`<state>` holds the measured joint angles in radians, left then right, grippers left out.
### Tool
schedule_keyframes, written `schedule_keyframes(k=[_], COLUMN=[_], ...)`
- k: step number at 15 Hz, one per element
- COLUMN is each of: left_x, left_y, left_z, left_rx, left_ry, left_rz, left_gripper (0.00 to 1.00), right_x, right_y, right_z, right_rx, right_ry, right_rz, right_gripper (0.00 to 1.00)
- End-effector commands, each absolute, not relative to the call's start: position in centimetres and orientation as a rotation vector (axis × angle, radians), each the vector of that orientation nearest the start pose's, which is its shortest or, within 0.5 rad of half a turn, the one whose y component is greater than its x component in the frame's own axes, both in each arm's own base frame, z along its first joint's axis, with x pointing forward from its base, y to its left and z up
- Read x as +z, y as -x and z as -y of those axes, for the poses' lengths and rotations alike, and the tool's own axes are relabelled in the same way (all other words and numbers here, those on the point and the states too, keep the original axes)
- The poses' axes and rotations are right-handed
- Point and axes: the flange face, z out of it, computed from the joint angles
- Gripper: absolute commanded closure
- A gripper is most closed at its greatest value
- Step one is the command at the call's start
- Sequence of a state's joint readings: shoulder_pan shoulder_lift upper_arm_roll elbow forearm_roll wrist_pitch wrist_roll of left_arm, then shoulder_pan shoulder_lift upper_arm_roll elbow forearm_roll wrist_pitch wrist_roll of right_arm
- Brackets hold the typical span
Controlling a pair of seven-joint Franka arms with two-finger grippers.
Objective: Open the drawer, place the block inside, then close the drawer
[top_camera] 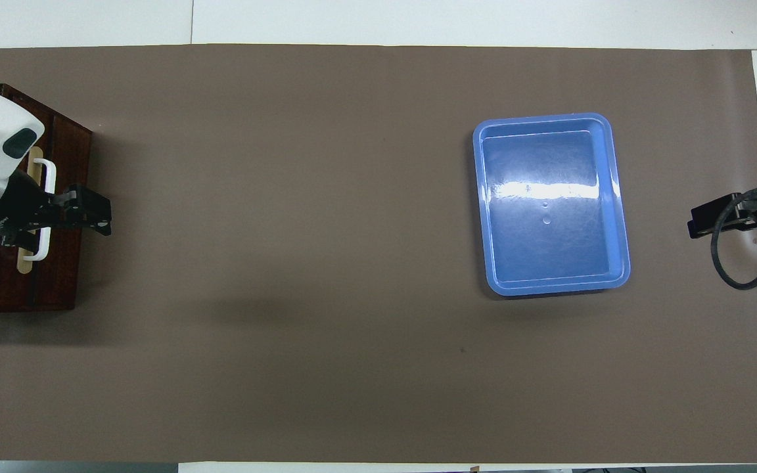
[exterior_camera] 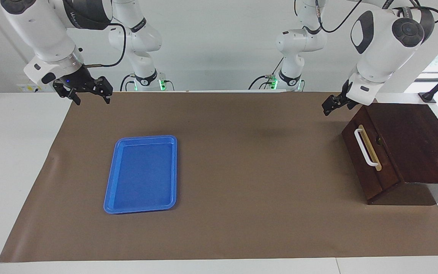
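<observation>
The dark brown wooden drawer (exterior_camera: 371,160), with its white bar handle (exterior_camera: 366,148) on a tan strip, sits shut in a dark wooden box (exterior_camera: 420,140) at the left arm's end of the table (exterior_camera: 242,213), which is covered by a brown mat. The drawer front faces toward the middle of the table. The small yellow block of the task shows in neither view. The left hand (exterior_camera: 330,104) hangs in the air near the corner of the box that is nearest the robots, apart from the handle in the facing view; from overhead it (top_camera: 92,211) lies over the handle and the mat just in front of the drawer. Its fingers are spread. The right hand (exterior_camera: 89,93) waits raised over the edge of the mat at the right arm's end of the table, its two black fingers (exterior_camera: 107,91) standing apart with nothing between them. A blue rectangular plastic tray (exterior_camera: 108,190) lies flat on the mat, toward the right arm's end and well apart from the drawer, with its long sides running away from the robots.
</observation>
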<state>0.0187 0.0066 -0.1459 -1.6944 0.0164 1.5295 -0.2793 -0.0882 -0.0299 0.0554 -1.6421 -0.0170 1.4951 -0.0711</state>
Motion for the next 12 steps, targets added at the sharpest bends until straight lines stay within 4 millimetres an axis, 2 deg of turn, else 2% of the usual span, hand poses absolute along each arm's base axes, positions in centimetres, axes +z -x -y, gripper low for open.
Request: schedule_keyframes(k=[1, 4, 6, 10, 12], left_x=[56.4, 56.8, 57.0, 57.4, 58.4], left_y=[-54.0, -53.8, -53.8, -54.0, -54.1], left_z=[7.0, 6.9, 6.6, 5.6, 6.1], left_rx=[0.291, 0.282, 0.280, 0.260, 0.220], left_ry=[3.085, 3.090, 3.093, 3.097, 3.103], left_rz=[0.177, 0.138, 0.031, 0.038, 0.021], left_gripper=[0.00, 0.00, 0.00, 0.00, 0.00], right_x=[60.4, 60.3, 60.3, 60.4, 60.4], right_y=[-52.8, -52.9, -52.9, -52.9, -52.9], right_z=[2.2, 2.2, 2.2, 2.2, 2.2], right_rx=[0.183, 0.185, 0.185, 0.180, 0.180], right_ry=[3.163, 3.162, 3.162, 3.163, 3.161], right_rz=[0.072, 0.072, 0.072, 0.072, 0.072], right_gripper=[0.00, 0.00, 0.00, 0.00, 0.00])
